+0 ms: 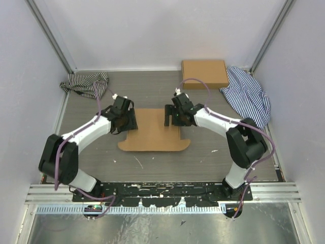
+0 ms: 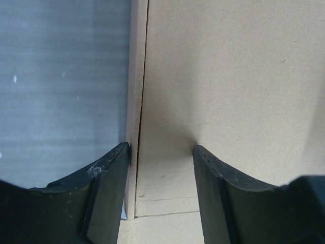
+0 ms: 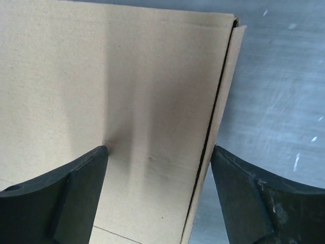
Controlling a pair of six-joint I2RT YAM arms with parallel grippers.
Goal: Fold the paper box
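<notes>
The paper box (image 1: 155,133) lies in the middle of the table as a flat brown rectangle, with a wider flap spread out at its near edge. My left gripper (image 1: 125,120) is open at the box's left edge. In the left wrist view (image 2: 161,152) one finger (image 2: 109,183) is against the outside of the side wall and the other (image 2: 221,190) rests over the top panel (image 2: 228,76). My right gripper (image 1: 172,116) is open at the right edge. In the right wrist view (image 3: 158,152) it straddles the side seam, one finger (image 3: 84,183) over the panel (image 3: 101,76) and one (image 3: 249,188) over the table.
A smaller ready-made brown box (image 1: 204,73) sits at the back right. A blue striped cloth (image 1: 249,94) lies to its right and a dark striped cloth (image 1: 85,82) at the back left. White walls enclose the grey table (image 1: 213,152).
</notes>
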